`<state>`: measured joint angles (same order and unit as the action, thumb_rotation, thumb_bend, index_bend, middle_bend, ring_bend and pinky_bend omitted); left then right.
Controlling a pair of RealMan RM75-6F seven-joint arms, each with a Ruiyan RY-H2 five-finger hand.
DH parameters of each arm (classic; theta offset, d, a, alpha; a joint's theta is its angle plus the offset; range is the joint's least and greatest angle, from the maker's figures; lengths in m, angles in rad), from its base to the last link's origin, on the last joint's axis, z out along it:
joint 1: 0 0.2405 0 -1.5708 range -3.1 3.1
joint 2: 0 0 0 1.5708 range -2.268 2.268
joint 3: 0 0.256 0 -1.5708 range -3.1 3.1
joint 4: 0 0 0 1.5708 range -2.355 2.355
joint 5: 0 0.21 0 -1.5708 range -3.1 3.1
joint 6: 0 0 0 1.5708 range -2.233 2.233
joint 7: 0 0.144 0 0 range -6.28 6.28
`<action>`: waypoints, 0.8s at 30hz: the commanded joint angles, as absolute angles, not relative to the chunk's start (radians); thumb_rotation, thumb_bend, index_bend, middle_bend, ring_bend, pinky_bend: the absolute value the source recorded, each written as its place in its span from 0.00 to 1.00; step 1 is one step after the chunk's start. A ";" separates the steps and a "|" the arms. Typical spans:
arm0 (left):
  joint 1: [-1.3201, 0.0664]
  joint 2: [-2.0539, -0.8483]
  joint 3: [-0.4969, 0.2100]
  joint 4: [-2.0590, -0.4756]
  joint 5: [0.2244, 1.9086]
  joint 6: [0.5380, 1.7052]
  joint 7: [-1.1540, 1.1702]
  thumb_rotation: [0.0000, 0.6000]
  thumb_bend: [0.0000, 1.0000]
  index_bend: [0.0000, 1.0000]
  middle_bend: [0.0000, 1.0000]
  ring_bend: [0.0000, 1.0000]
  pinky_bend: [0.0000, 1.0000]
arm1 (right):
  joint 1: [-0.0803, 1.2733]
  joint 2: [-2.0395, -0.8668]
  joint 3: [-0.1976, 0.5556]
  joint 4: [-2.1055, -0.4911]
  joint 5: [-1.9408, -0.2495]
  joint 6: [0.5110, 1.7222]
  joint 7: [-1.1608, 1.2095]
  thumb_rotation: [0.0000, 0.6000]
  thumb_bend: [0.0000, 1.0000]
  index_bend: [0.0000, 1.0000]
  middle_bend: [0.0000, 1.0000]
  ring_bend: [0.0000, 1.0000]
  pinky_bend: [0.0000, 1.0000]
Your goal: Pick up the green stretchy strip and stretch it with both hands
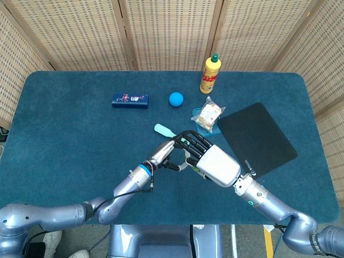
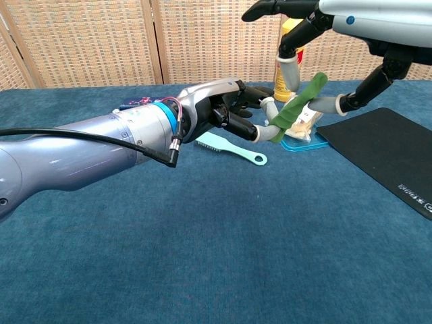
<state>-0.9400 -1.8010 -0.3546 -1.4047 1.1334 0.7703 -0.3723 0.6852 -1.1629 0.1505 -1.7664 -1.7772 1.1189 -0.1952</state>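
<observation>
In the chest view the green strip (image 2: 298, 107) slants up to the right above the table. My left hand (image 2: 226, 113) pinches its lower end between its fingertips (image 2: 261, 132). My right hand (image 2: 351, 27) reaches down from above. One of its fingers (image 2: 290, 73) is left of the strip's upper end and another is just under it on the right; whether they grip it is unclear. In the head view the left hand (image 1: 167, 152) and right hand (image 1: 214, 163) meet at the table's middle front, and they hide the strip there.
A teal brush (image 2: 231, 148) lies on the blue cloth under the hands. A snack packet (image 1: 208, 113) and a black mat (image 1: 256, 138) are to the right. A yellow bottle (image 1: 210, 74), blue ball (image 1: 176, 98) and blue box (image 1: 130, 100) stand further back.
</observation>
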 commanded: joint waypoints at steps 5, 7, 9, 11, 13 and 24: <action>-0.940 -1.803 -0.350 -1.417 1.132 0.772 -0.363 1.00 0.53 0.83 0.00 0.00 0.00 | 0.687 -1.161 0.140 -1.763 -1.778 1.123 -0.195 1.00 0.51 0.55 0.11 0.00 0.00; -0.938 -1.803 -0.349 -1.419 1.134 0.774 -0.362 1.00 0.53 0.84 0.00 0.00 0.00 | 0.688 -1.160 0.137 -1.762 -1.778 1.124 -0.196 1.00 0.51 0.54 0.11 0.00 0.00; -0.937 -1.802 -0.348 -1.420 1.135 0.775 -0.362 1.00 0.53 0.84 0.00 0.00 0.00 | 0.688 -1.159 0.135 -1.761 -1.778 1.125 -0.197 1.00 0.52 0.53 0.11 0.00 0.00; -0.936 -1.801 -0.347 -1.422 1.136 0.776 -0.362 1.00 0.53 0.84 0.00 0.00 0.00 | 0.689 -1.158 0.133 -1.759 -1.781 1.125 -0.203 1.00 0.53 0.53 0.11 0.00 0.00; -0.935 -1.800 -0.346 -1.424 1.136 0.776 -0.362 1.00 0.53 0.84 0.00 0.00 0.00 | 0.690 -1.158 0.131 -1.755 -1.783 1.126 -0.210 1.00 0.55 0.54 0.11 0.00 0.00; -0.930 -1.796 -0.341 -1.429 1.141 0.779 -0.361 1.00 0.53 0.84 0.00 0.00 0.00 | 0.697 -1.149 0.113 -1.731 -1.833 1.133 -0.262 1.00 0.67 0.73 0.13 0.00 0.00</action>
